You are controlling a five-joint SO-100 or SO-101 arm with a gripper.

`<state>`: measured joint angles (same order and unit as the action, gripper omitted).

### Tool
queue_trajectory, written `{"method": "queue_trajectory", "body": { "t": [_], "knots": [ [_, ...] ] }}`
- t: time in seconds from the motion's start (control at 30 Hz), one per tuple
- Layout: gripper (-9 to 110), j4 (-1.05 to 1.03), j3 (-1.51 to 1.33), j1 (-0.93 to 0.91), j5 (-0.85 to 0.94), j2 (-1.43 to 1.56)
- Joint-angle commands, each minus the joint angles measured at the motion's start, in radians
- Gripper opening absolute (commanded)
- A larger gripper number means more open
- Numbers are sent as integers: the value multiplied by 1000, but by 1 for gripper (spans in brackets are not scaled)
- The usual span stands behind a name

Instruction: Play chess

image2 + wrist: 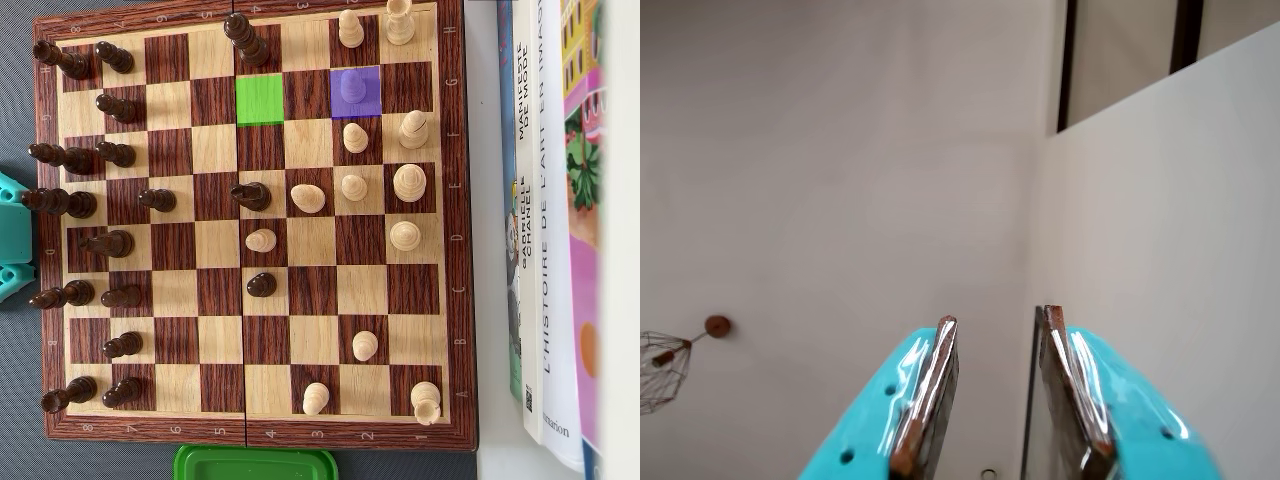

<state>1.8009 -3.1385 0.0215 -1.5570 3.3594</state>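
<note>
In the overhead view a wooden chessboard fills the frame. Dark pieces stand mostly along its left side and light pieces mostly on its right. One square is tinted green and is empty. Two squares to its right, a purple-tinted square holds a pawn. A teal part of the arm shows at the left edge, off the board. In the wrist view my gripper points up at bare walls, open, with nothing between its fingers. The board is out of that view.
Books lie along the board's right side. A green plastic lid sits below the board's bottom edge. In the wrist view a wire lamp hangs at the left and a wall corner runs down the middle.
</note>
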Motion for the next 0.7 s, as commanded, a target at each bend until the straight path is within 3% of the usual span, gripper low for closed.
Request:
{"method": "queue_trajectory", "body": {
  "t": [0.0, 0.43, 0.67],
  "knots": [
    [13, 3, -20, 2, -2, -11],
    [13, -18, -20, 0, 3, -14],
    [13, -186, -15, 23, 3, -14]
  ]
}}
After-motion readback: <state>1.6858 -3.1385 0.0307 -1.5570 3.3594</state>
